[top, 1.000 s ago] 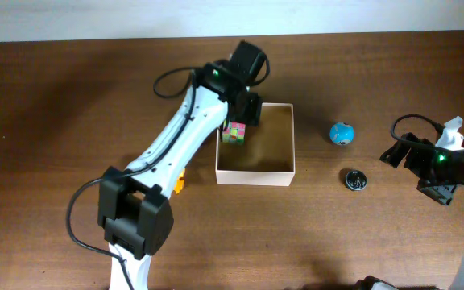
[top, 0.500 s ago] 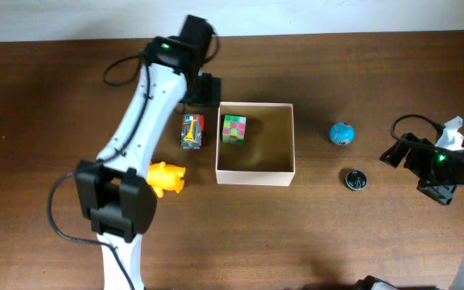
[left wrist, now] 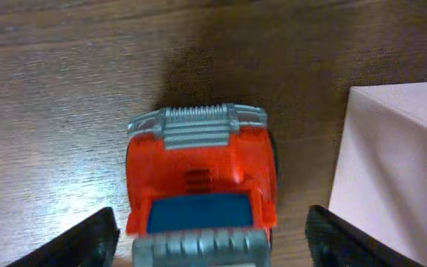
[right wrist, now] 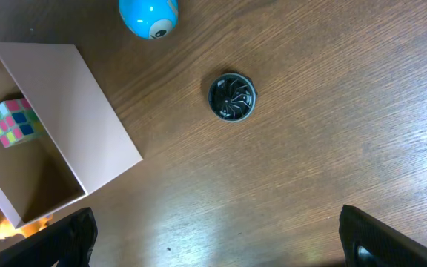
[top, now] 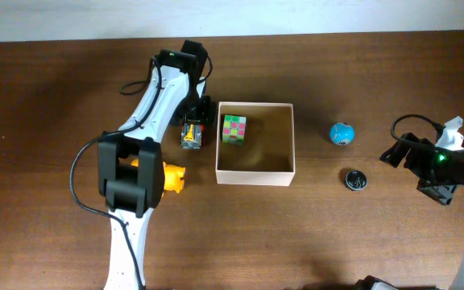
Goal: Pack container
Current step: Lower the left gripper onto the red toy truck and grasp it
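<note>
Sitting near the middle of the table point(top: 55, 121), the container point(top: 255, 176) is an open square box with thin white walls and a tan floor. A multicoloured cube point(top: 234, 128) lies in its far-left corner. The box looks light and rather flimsy: a nudge would likely slide it on the smooth wood, and a mid-wall pinch would probably bow it. If it must be steadied, the rim close to a corner seems the stiffest hold.

Just beside its left wall stands a red toy truck point(left wrist: 199, 178). The left gripper point(left wrist: 210, 241) hangs over it, fingers spread wide on either side and not touching. An orange toy point(top: 171, 177) lies nearer, left of the box. Right of the box are a blue ball point(right wrist: 148, 15) and, nearer, a dark disc point(right wrist: 232, 96), well apart from the right gripper point(right wrist: 221, 245), which is spread wide and holds nothing.
</note>
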Robot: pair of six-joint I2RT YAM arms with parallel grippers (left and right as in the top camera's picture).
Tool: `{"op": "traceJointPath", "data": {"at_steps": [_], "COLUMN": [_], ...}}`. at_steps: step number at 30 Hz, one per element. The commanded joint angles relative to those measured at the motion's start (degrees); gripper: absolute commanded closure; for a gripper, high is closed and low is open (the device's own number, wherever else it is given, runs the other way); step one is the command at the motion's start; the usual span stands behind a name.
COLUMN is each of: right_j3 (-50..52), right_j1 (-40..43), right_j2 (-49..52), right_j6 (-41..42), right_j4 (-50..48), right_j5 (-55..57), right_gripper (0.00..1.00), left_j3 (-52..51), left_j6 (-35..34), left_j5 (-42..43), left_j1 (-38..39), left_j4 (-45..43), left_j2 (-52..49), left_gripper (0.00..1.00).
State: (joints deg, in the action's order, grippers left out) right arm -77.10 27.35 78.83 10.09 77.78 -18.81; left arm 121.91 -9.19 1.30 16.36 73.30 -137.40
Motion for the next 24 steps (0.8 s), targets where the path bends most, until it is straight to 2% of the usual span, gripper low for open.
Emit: {"op": "traceJointPath", "data": {"at_steps": [1, 4, 9, 13, 19, 24], "right_j3": [-1.0, -1.0, -1.0, -1.0, -1.0, -1.0], "right_j1": [0.4, 0.4, 0.4, 0.4, 0.4, 0.4], "right_j2": [0.1, 0.1, 0.1, 0.1, 0.1, 0.1], "right_j6": [-0.2, -0.2, -0.2, -0.2, -0.2, -0.2], "right_j4": [-0.2, -0.2, -0.2, -0.2, -0.2, -0.1], "right_j5": [-0.4, -0.4, -0.4, -0.4, -0.5, -0.5], "right_gripper": [0.01, 0.01, 0.01, 0.01, 0.01, 0.01], "left_j3": [-0.2, -0.2, -0.2, 0.0, 4.2, 10.1], "left_j6": [1.2, 1.2, 1.2, 1.2, 1.2, 1.2], "left_j5": [0.9, 0.9, 0.9, 0.9, 0.8, -1.1], "left_j1": [0.0, 0.0, 0.0, 0.0, -0.9, -1.3], "left_j4": [-0.1, -0.2, -0.2, 0.6, 5.7, 10.3], "left_j2": [-1.5, -2.4, -2.5, -2.4, -0.3, 3.7], "left_gripper": [0.22, 0.23, 0.4, 0.41, 0.65, 0.66]}}
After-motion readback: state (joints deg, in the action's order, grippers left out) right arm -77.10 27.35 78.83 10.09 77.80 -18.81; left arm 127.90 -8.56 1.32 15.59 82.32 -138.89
